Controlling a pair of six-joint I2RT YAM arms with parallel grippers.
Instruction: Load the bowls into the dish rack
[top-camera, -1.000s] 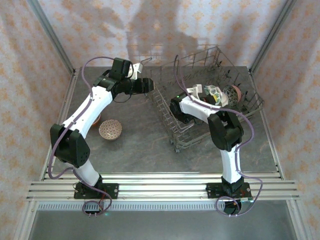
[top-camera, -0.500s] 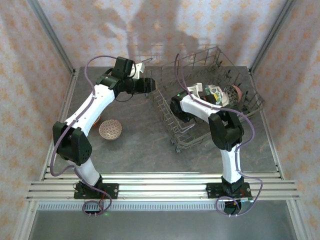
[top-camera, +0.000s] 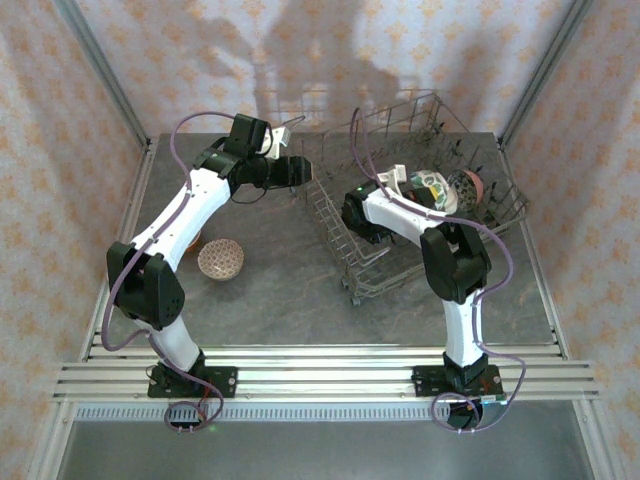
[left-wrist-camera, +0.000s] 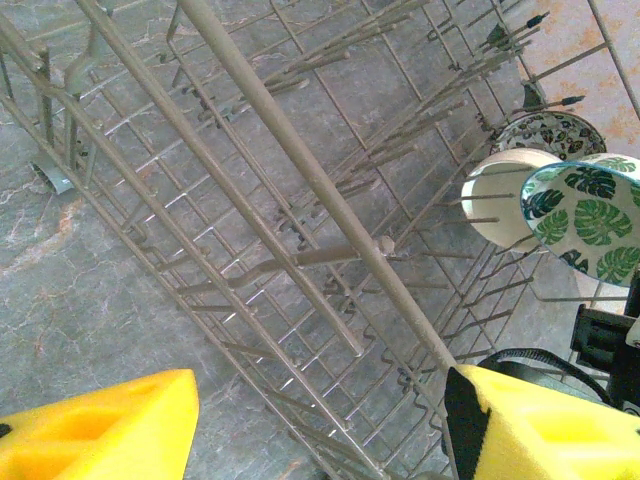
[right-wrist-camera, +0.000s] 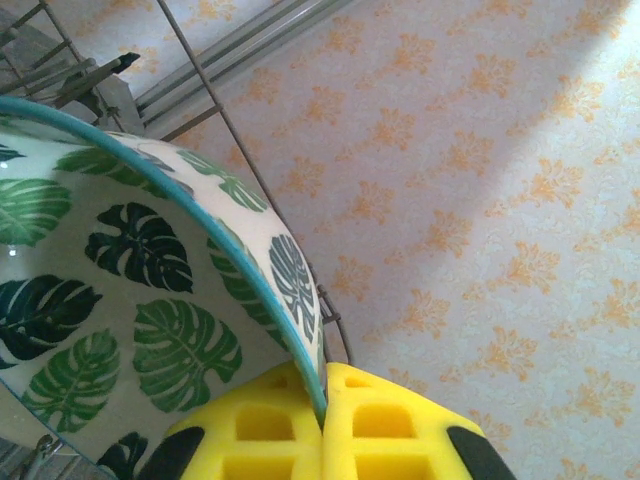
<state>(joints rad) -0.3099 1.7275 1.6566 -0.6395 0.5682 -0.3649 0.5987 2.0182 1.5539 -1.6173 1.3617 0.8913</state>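
Left arm (top-camera: 180, 215) still, right gripper (right-wrist-camera: 322, 388) pinching bowl (right-wrist-camera: 120, 290)

Well left of the dish rack (top-camera: 328, 220), an orange bowl (top-camera: 194, 242) is mostly covered by the left arm. The rack's near side is crossed by the right arm, and the bowls stood inside can be told apart from above.

From the left wrist, the rack is cut off at every edge. Inside it, the leaf-patterned bowl (left-wrist-camera: 585, 215) is clipped at the right edge, a white bowl (left-wrist-camera: 500, 195) is half hidden behind it, and a dark-patterned bowl (left-wrist-camera: 545, 130) is partly hidden behind both. The fingers (left-wrist-camera: 100, 435) of the left gripper (left-wrist-camera: 320, 435) are cut off at the bottom.

From the right wrist, the leaf-patterned bowl is cut off at left and bottom, as are the pads (right-wrist-camera: 390, 430) of the right gripper (right-wrist-camera: 322, 400).
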